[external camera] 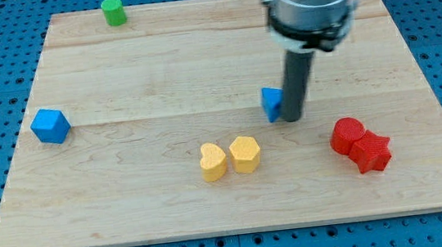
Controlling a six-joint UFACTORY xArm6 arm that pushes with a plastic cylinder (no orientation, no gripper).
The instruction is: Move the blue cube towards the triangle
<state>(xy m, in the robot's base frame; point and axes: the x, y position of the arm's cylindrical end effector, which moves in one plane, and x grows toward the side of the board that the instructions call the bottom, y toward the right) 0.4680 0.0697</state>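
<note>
My tip touched the blue triangle mid-desk, no jaws to open. The blue cube sat near the left edge. Two yellow blocks, two red, one green cylinder.

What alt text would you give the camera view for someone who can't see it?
My tip touches a partly hidden blue block mid-board; a blue cube sits far left, with yellow blocks, red blocks and a green cylinder elsewhere.

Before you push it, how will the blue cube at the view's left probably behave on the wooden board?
The blue cube looks solid with flat faces, so it would probably slide, not roll. It looks small, so likely light. The board looks smooth, and a push off-centre might turn it. My tip is far away, beside the other blue block.
</note>
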